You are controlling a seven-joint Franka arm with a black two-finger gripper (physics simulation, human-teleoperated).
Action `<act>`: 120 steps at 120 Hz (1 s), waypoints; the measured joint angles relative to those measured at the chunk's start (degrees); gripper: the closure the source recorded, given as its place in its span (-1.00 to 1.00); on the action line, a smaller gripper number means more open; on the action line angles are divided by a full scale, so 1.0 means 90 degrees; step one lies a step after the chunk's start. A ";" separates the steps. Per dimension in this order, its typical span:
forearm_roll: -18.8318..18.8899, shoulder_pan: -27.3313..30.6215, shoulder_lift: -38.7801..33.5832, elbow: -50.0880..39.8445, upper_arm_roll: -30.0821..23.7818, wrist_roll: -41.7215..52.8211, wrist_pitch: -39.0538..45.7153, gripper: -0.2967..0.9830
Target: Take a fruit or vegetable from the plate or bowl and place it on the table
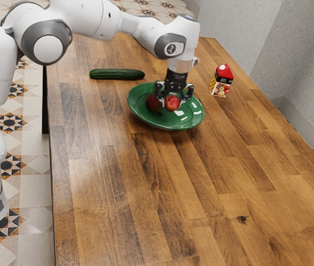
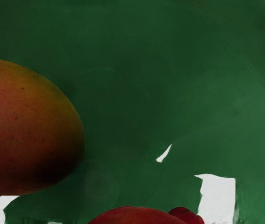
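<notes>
Low over the green plate (image 1: pixel 170 121), we are holding our gripper (image 1: pixel 173 98) released, its two fingers standing well spread. Between and below them, the red fruit (image 1: pixel 172 103) is resting on the plate, directly under our hand; we cannot tell whether either finger is touching it. Just beside it, toward the exterior view's left, the mango (image 1: pixel 153 103) is lying on the same plate, and in the wrist view green is showing between the two. On the wooden table (image 1: pixel 118 188), a cucumber (image 1: pixel 117 74) is lying near the plate toward the exterior view's left, and a carton (image 1: pixel 221 87) is standing upright toward its right.
</notes>
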 joint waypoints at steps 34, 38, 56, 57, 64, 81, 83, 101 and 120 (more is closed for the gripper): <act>0.0123 -0.0104 -0.0576 0.0393 -0.1459 0.0359 -0.0027 -0.02; 0.0129 -0.0105 -0.0595 0.0372 -0.1706 0.0452 -0.0032 -0.02; 0.0134 -0.0427 -0.0550 0.0119 -0.2534 0.1011 -0.0113 -0.02; 0.0136 -0.0471 -0.0535 0.0096 -0.2547 0.1048 -0.0117 -0.02; 0.0174 -0.0802 -0.0348 -0.0009 -0.2586 0.1339 -0.0141 0.01; 0.0388 -0.1211 -0.0004 -0.0047 -0.2569 0.1996 -0.0162 -0.01; 0.0402 -0.1220 0.0024 -0.0046 -0.2568 0.2063 -0.0160 -0.02; 0.0460 -0.1236 0.0237 -0.0028 -0.2556 0.2599 -0.0140 -0.22; 0.0474 -0.1223 -0.0150 0.0318 -0.2580 0.3111 -0.0230 -0.43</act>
